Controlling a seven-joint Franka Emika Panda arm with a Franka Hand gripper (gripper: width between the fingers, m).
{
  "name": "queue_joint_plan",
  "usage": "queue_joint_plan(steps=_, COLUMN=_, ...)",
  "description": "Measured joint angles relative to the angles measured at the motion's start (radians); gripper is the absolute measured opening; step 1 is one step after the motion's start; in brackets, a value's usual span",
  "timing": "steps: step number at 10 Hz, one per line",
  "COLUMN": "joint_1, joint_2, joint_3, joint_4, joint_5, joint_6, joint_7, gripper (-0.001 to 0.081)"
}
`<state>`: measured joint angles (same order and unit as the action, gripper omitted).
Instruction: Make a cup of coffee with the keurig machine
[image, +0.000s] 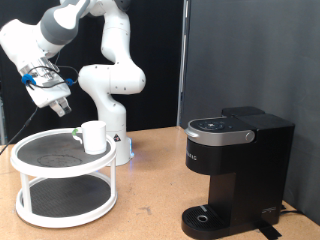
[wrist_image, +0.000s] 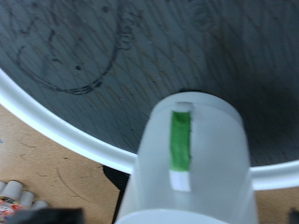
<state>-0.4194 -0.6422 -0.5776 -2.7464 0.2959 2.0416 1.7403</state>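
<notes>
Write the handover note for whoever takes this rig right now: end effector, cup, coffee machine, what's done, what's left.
End effector: raised at the exterior view's upper left, above the two-tier round stand. Nothing shows between its fingers; it is partly open.
Cup: white, upright on the stand's top shelf near the edge at the exterior view's right. The wrist view looks down on it; it has a green strip on its side.
Coffee machine: on the table at the exterior view's right, lid down, drip base bare.
Done: nothing visible.
Left: cup is not yet at the machine; no brew started.
</notes>
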Motion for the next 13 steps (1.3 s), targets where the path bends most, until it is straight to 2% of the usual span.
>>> queue_joint_plan(steps=1, joint_1=0.007, joint_2=0.003, joint_3=-0.002, joint_4=-0.013, joint_5=0.021, joint_6=0.030, joint_7=-0.018, gripper=0.0440)
queue_joint_plan(steps=2, joint_1=0.015, joint_2=0.006, joint_3=-0.002, joint_4=-0.022, joint_5=0.040, joint_6=0.047, joint_7=-0.030, gripper=0.0440)
queue_joint_plan(steps=4, joint_1=0.033, joint_2=0.012, joint_3=-0.002, joint_4=-0.035, joint_5=0.070, joint_6=0.052, joint_7=-0.038, gripper=0.0702)
queue_joint_plan(steps=9, joint_1=0.045, joint_2=0.018, joint_3=0.006, joint_4=-0.077, joint_5=0.062, joint_6=0.064, joint_7=-0.038, gripper=0.0734)
queue_joint_plan(steps=13, joint_1=0.045, joint_2=0.047, joint_3=0.016, joint_4=-0.107, joint_5=0.049, joint_6=0.122, joint_7=-0.045, gripper=0.0734)
